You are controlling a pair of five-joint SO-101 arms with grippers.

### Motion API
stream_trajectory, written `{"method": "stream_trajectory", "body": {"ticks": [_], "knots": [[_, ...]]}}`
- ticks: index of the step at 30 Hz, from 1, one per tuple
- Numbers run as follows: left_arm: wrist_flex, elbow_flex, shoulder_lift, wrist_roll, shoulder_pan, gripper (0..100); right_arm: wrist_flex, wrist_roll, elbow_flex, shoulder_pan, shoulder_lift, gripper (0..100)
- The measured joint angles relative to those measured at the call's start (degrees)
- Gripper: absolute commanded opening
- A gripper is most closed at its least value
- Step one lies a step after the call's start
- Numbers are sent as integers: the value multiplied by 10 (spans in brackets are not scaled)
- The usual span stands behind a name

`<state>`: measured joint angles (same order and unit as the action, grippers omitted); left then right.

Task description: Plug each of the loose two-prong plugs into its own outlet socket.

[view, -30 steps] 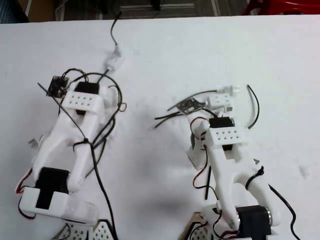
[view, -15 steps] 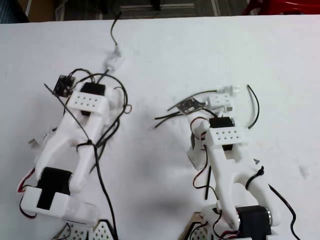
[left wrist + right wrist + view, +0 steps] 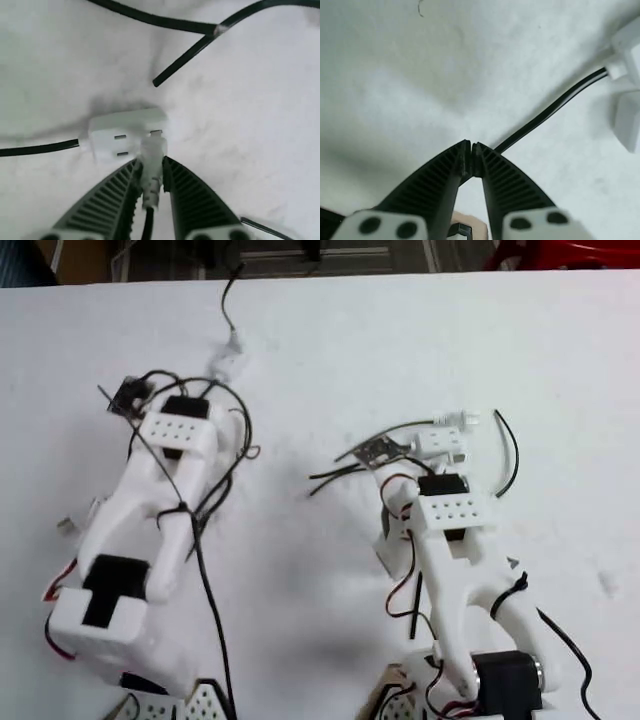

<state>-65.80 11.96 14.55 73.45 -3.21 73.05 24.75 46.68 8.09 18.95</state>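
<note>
Your left end effector [image 3: 151, 166] is clenching the small white two-prong plug [image 3: 154, 149] | plug is lying nose-on against the white rectangular plastic outlet block [image 3: 117, 131] directly ahead on the white bench [image 3: 250, 100], long axis pointing into its slots | right end effector [image 3: 471, 156] is sitting pinched empty.

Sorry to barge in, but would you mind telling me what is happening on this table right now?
A robot is plugging loose plugs into sockets. The left claw is shut on a white plug and holds it right against the face of a white socket block; whether the prongs are fully in is not visible. The right claw is shut and empty, over the table near a black cable.
</note>
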Motion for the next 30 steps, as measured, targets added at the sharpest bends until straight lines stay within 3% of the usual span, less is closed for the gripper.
{"method": "stream_trajectory", "body": {"ticks": [13,24,26,30], "knots": [[-132,-146,114,-132,38,24,-35,1,37,1,1,19],[-244,-294,246,-309,51,33,-36,1,37,2,1,19],[-280,-336,265,-362,52,89,-36,1,37,1,1,19],[-350,-422,289,-418,55,295,-37,0,37,2,1,19]]}}
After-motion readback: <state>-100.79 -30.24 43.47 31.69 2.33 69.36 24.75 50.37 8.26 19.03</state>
